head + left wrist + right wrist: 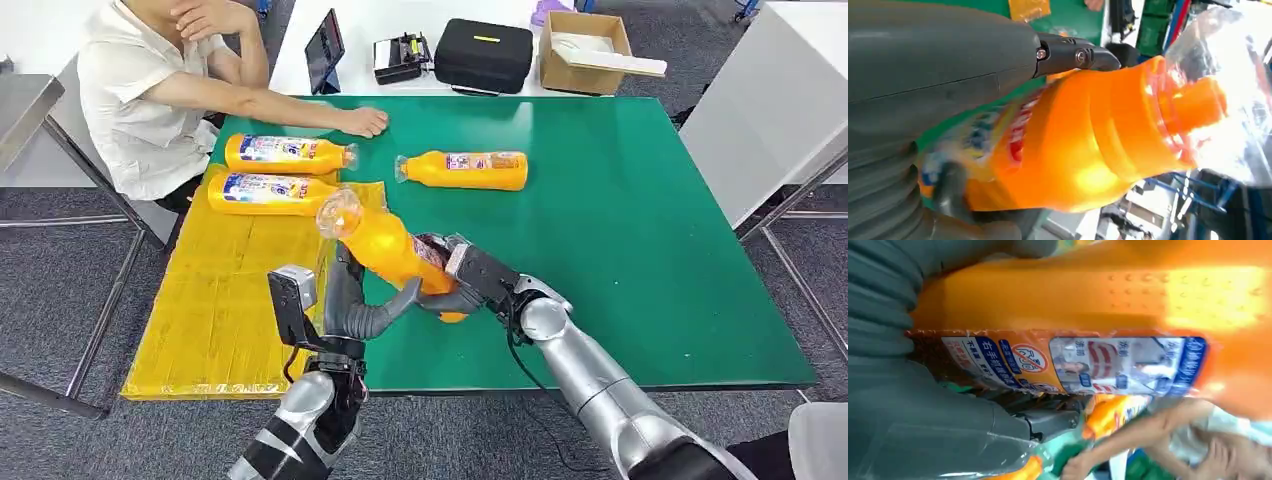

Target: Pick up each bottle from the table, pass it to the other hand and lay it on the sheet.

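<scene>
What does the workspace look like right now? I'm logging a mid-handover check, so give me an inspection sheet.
Surface: green table; yellow sheet covers its left end and hangs over the edge.
Job's things: one bottle on the sheet; a second bottle beside it, on the green at the sheet's far edge; a third bottle lying on bare green; a fourth held bottle tilted in the air.
Clutter: nothing seen on the green table.
Hands: right hand grips the held bottle's base; left hand closes around its middle.
Cables: thin black cable along the right arm.
Surroundings: seated person with a hand on the table; white table behind with tablet, black case, cardboard box.
</scene>
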### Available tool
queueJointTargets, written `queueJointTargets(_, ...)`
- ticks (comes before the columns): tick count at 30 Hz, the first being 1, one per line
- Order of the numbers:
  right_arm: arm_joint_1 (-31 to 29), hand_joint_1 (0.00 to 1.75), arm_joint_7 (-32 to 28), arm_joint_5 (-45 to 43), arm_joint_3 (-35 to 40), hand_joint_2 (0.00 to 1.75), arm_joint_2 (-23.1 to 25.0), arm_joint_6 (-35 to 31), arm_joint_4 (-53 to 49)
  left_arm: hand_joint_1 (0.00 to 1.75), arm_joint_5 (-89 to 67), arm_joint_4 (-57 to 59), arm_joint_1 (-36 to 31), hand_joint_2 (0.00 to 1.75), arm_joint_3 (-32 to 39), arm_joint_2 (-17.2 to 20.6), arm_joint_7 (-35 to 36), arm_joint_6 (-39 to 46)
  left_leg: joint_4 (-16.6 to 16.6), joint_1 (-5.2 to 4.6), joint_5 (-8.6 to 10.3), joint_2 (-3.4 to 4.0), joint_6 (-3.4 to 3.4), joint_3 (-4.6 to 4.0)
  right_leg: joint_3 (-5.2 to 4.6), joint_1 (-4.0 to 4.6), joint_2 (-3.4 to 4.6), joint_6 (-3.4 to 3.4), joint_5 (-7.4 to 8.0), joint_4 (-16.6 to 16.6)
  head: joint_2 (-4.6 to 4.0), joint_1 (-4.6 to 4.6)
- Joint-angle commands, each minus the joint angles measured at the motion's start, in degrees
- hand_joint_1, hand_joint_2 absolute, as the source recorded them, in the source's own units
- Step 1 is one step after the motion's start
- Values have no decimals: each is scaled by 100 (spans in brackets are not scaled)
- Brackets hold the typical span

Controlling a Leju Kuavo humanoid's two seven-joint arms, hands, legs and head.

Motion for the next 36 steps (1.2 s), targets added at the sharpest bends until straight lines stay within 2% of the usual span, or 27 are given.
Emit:
queueJointTargets(1, -302, 175, -54, -123, 980, 175, -62, 87, 268, 0, -50, -98, -177, 175, -37, 97, 62, -191, 2, 4, -9, 19, -3, 15, 13, 7, 13, -18, -3, -1, 0, 2)
queueJointTargets(11, -395, 175, -59, -223, 1144, 175, -59, 70, 328, 0, 123, 27, -223, 175, -15, 29, 232, -422, 9, 9, -20, 24, -6, 28, 27, 14, 12, -31, -12, 1, 0, 2)
queueJointTargets(16, -439, 175, -76, -312, 1297, 175, 64, 75, 306, 0, 653, 276, -352, 175, 264, -70, 423, -646, 5, 5, -12, 20, -5, 16, 14, 8, 11, -22, -6, 1, 0, 2)
queueJointTargets(17, -447, 175, -76, -320, 1310, 175, 73, 65, 304, 155, 714, 292, -368, 175, 274, -61, 449, -711, 8, 8, -17, 26, -6, 24, 21, 12, 15, -29, -9, 2, 0, 0)
queueJointTargets(18, -459, 175, -84, -352, 1310, 175, 93, 45, 303, 175, 809, 304, -386, 175, 253, -23, 489, -861, 4, 4, -9, 21, -5, 13, 10, 7, 13, -20, -3, 1, 0, 2)
queueJointTargets(23, -494, 175, -115, -539, 1179, 175, 134, -13, 348, 175, 1112, 406, -382, 175, 152, 77, 684, -1330, 5, 6, -12, 23, -5, 18, 16, 10, 14, -24, -5, 0, 0, 2)
queueJointTargets(33, -89, 175, -25, -981, 414, 175, 456, -345, -239, 175, 1569, 453, -377, 175, 291, 169, 808, -1374, 4, 7, -20, 32, -9, 29, 25, 12, 21, -32, -11, 1, 0, 2)
queueJointTargets(34, -52, 147, -25, -977, 355, 175, 468, -387, -257, 175, 1569, 463, -382, 175, 283, 176, 803, -1347, 0, 3, -10, 20, -5, 16, 13, 6, 13, -20, -5, 0, 0, 2)
queueJointTargets(35, -22, 0, -27, -984, 312, 175, 482, -415, -265, 175, 1564, 463, -382, 175, 285, 181, 791, -1325, 3, 6, -17, 28, -8, 27, 22, 10, 18, -29, -10, 1, 0, 2)
queueJointTargets(36, -13, 0, -27, -984, 313, 175, 481, -415, -262, 175, 1564, 464, -380, 175, 286, 186, 792, -1325, 0, 3, -10, 20, -5, 15, 12, 6, 13, -20, -4, -1, 0, 2)
